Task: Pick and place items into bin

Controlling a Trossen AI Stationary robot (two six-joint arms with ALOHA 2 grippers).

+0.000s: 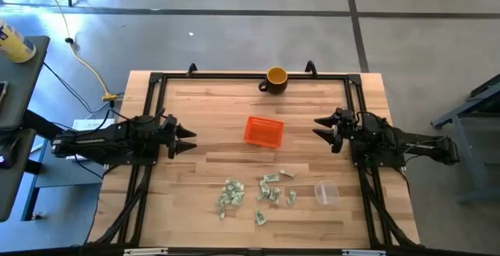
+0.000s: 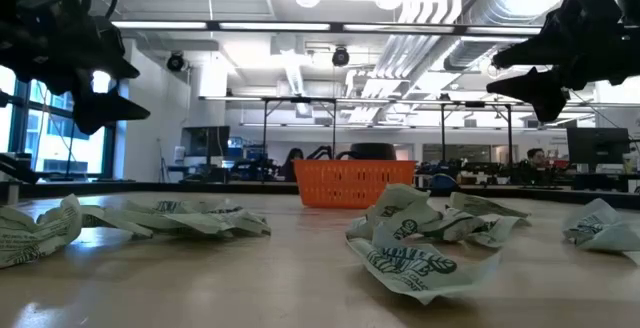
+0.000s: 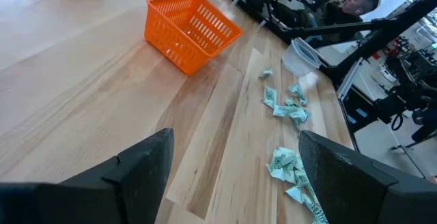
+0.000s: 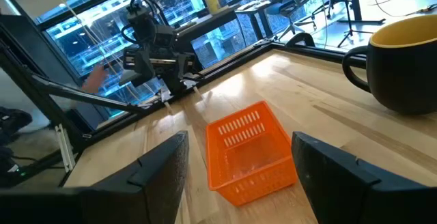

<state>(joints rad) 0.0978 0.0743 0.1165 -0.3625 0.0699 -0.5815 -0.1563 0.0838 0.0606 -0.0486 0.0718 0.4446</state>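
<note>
The orange basket (image 1: 263, 131) stands on the table's middle, also in the low view (image 2: 353, 182), left wrist view (image 3: 190, 30) and right wrist view (image 4: 251, 152). Several crumpled green-and-white wrappers (image 1: 258, 192) lie scattered on the near half of the table (image 2: 410, 238) (image 3: 290, 108). My left gripper (image 1: 190, 140) hovers open above the table, left of the basket (image 3: 235, 159). My right gripper (image 1: 319, 128) hovers open, right of the basket (image 4: 239, 159). Neither holds anything.
A black mug (image 1: 276, 78) with a yellow inside stands near the far edge (image 4: 403, 63). A clear plastic cup (image 1: 326, 193) stands upright right of the wrappers (image 3: 300, 54). A black frame (image 1: 156, 80) borders the table. A person sits beyond the table (image 3: 355, 2).
</note>
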